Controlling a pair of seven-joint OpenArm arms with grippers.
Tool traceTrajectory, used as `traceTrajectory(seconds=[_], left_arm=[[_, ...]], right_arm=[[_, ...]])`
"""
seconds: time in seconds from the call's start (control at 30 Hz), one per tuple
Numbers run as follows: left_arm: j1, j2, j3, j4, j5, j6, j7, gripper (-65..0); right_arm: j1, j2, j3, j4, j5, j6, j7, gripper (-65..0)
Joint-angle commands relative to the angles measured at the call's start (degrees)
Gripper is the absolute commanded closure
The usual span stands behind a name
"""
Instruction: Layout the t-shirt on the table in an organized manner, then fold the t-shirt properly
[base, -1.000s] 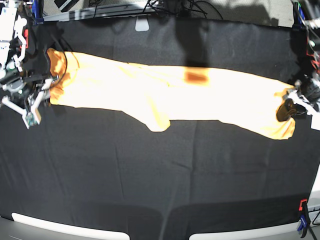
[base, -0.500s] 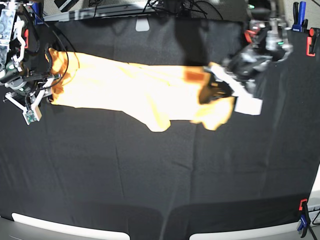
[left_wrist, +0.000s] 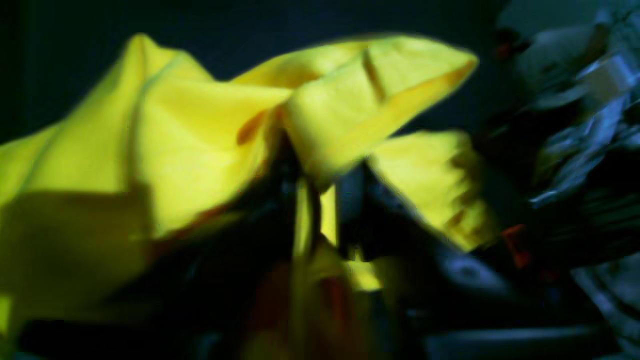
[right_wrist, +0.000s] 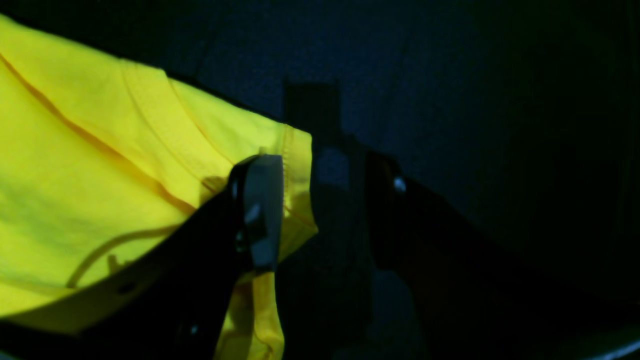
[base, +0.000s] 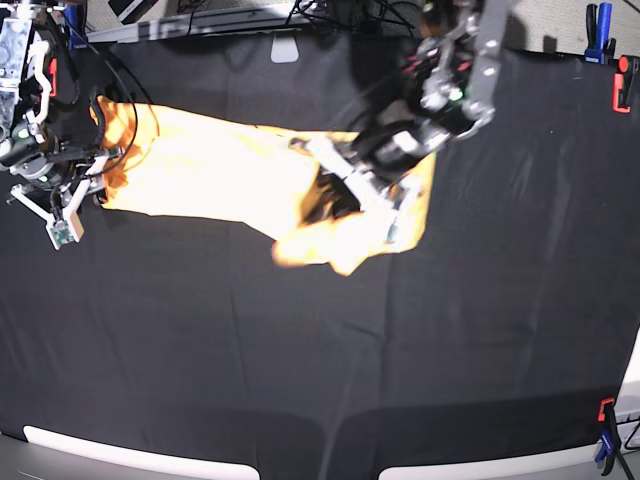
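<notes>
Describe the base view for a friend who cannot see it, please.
A plain yellow-orange cotton t-shirt lies across a wide black cloth table, seen from above. The left arm's tool lifts one end of it over the middle, the cloth bunched and hanging. The right arm's tool sits at the shirt's other end.

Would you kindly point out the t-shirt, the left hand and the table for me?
t-shirt (base: 210, 165): base view, flat middle of the cloth.
left hand (base: 345, 195): base view, between its fingertips.
table (base: 300, 360): base view, bare black cloth.
</notes>
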Motion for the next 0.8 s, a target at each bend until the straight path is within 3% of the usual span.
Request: traceTrajectory(seconds=[0.0, 0.03, 0.07, 0.17, 0.33, 0.4, 0.5, 0.6, 0.7, 0.77], left_arm=[[-0.76, 1.22, 0.96, 0.92, -0.98, -0.83, -0.87, -27.7], [-0.96, 1.88, 1.62, 0.92, -0.98, -0.85, -0.72, -32.7], [-1.22, 2.34, 2.16, 0.92, -0.98, -0.87, -0.22, -33.6], [-2.34, 2.60, 3.34, 0.92, -0.96, -3.17, 1.75, -33.5], [-4.33, 2.56, 3.21, 0.98, 2.36, -3.48, 1.75, -33.5], [-5.20, 2.40, 3.19, 0.98, 6.60, -3.45, 1.77, -33.5], [-5.86, 1.79, 3.17, 0.98, 13.90, -3.41, 1.73, -33.5], [-6.29, -0.76, 3.17, 0.98, 15.98, -3.39, 1.70, -33.5], [-6.64, -4.31, 3.17, 0.98, 15.93, -2.49, 1.27, -33.5], [-6.62, -6.51, 3.17, 0.98, 15.91, -0.70, 1.18, -33.5]], right_arm=[[0.46, 0.94, 0.57, 0.98, 0.48, -0.26, 0.79, -26.3], [0.46, 0.94, 0.57, 0.98, 0.46, -0.26, 0.55, -26.3], [0.48, 0.96, 0.57, 0.98, 0.46, -0.24, 0.20, -26.3], [0.48, 0.94, 0.57, 0.98, 0.48, 1.22, -0.66, -26.3], [0.48, 0.98, 0.59, 0.98, 1.25, 1.51, -2.99, -26.3], [0.48, 1.44, 1.36, 0.98, 6.62, 4.07, -7.06, -26.3], [0.48, 2.16, 4.79, 0.98, 19.74, 8.76, -13.88, -26.3], [0.48, 2.23, 10.82, 0.96, 30.73, 12.20, -18.91, -26.3], [0.48, 2.25, 16.26, -0.24, 35.60, 15.41, -20.79, -26.3], [0.46, 3.13, 17.75, -2.97, 37.77, 15.82, -20.70, -26.3]])
